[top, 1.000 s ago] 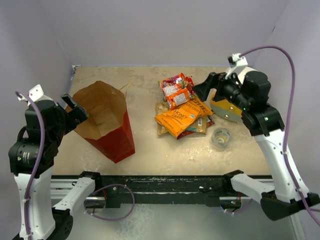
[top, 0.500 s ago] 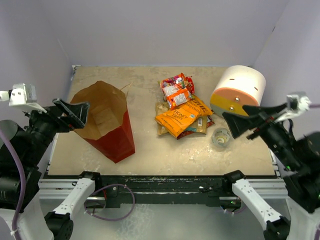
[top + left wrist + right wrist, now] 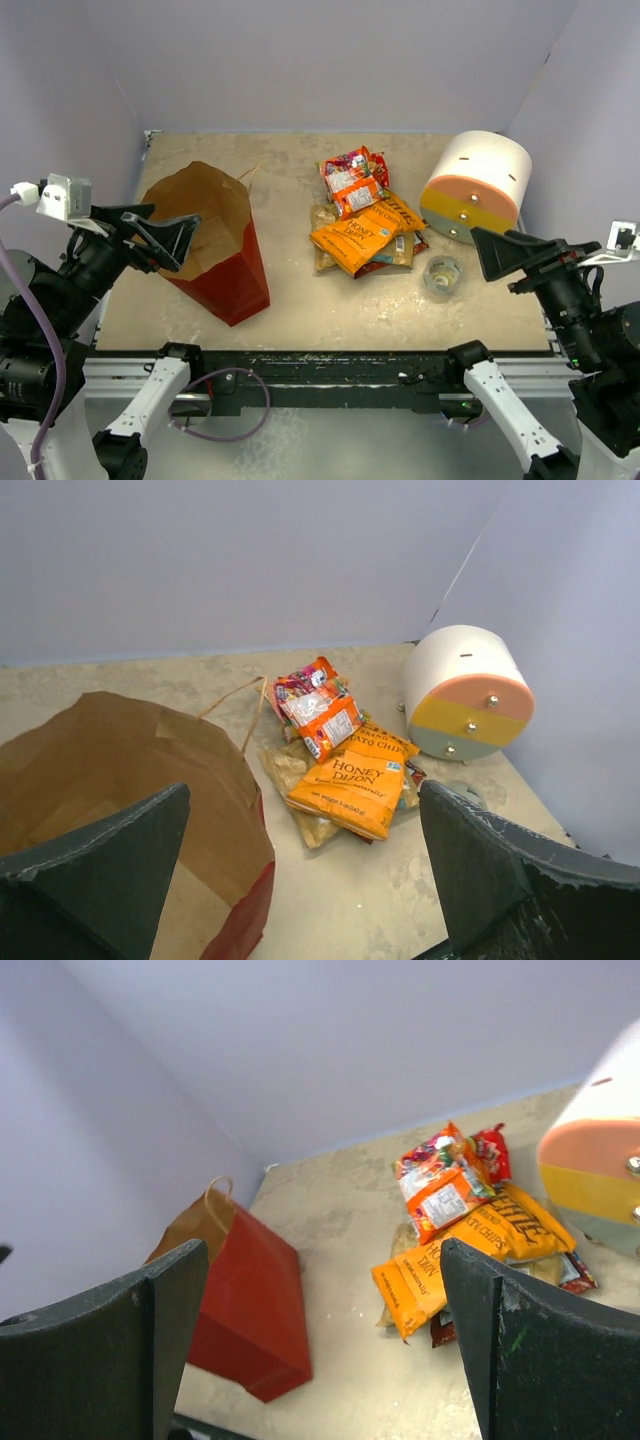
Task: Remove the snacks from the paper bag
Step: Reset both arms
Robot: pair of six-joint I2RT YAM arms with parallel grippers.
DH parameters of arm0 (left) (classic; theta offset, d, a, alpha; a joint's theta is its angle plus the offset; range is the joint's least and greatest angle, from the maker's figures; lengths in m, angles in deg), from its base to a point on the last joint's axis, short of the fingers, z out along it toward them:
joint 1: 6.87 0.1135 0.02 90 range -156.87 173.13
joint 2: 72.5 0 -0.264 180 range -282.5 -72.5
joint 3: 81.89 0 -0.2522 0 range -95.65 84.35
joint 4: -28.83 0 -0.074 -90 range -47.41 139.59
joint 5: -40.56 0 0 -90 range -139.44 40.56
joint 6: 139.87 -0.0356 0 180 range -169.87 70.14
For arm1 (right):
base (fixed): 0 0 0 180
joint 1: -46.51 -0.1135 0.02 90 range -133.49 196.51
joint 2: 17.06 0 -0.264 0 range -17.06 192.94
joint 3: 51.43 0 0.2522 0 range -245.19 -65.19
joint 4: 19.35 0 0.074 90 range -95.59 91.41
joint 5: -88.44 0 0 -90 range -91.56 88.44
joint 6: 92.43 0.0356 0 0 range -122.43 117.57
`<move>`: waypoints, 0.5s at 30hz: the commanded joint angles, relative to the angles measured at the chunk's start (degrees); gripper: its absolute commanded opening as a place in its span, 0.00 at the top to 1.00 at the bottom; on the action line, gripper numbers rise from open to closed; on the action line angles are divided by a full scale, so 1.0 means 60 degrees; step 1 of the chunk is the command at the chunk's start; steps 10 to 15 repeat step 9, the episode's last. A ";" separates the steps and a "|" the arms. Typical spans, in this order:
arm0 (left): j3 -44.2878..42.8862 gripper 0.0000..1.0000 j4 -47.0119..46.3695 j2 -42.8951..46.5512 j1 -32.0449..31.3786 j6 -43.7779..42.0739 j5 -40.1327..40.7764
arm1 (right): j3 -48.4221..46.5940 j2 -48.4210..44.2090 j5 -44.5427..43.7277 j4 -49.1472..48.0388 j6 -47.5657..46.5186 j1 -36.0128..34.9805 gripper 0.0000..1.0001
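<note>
The paper bag [image 3: 215, 250], red outside and brown inside, lies on the left with its mouth open; no packet shows inside it. The snacks [image 3: 365, 215] lie in a pile at the table's middle: an orange packet on top, a multicoloured one behind. My left gripper [image 3: 172, 220] is open and empty, held high over the bag's mouth. My right gripper [image 3: 495, 260] is open and empty, high at the right, apart from the pile. The left wrist view shows its gripper [image 3: 302, 795], the bag [image 3: 110, 770] and the snacks [image 3: 350, 770]. The right wrist view shows its gripper [image 3: 322, 1250], the bag [image 3: 250, 1305] and the snacks [image 3: 470, 1220].
A white cylinder [image 3: 478, 180] with an orange and yellow band lies at the back right, beside the snacks. A small clear tape roll [image 3: 442, 275] sits in front of it. Lilac walls close in the back and both sides.
My right arm has drawn back from over the snacks and cylinder to the near right. My left arm has risen and turned over the bag. Bag and snacks have not moved.
</note>
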 commanded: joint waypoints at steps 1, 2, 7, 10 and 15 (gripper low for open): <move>0.0184 0.01 -0.0683 0.0175 0.0044 0.0671 0.0080 | -0.0342 0.0148 -0.1801 0.0488 0.1004 -0.0123 0.00; 0.0190 0.01 -0.0687 0.0148 0.0044 0.0724 0.0094 | -0.0402 0.0261 -0.1813 0.0591 0.0973 -0.0123 0.00; 0.0314 0.01 -0.0612 0.0152 0.0044 0.0754 0.0127 | -0.0443 0.0365 -0.2094 0.0469 0.0700 -0.0112 0.01; 0.0328 0.01 -0.0556 0.0177 0.0045 0.0719 0.0221 | -0.0766 0.0674 -0.2508 0.0934 0.0689 -0.0108 0.00; 0.0328 0.01 -0.0556 0.0177 0.0045 0.0719 0.0221 | -0.0766 0.0674 -0.2508 0.0934 0.0689 -0.0108 0.00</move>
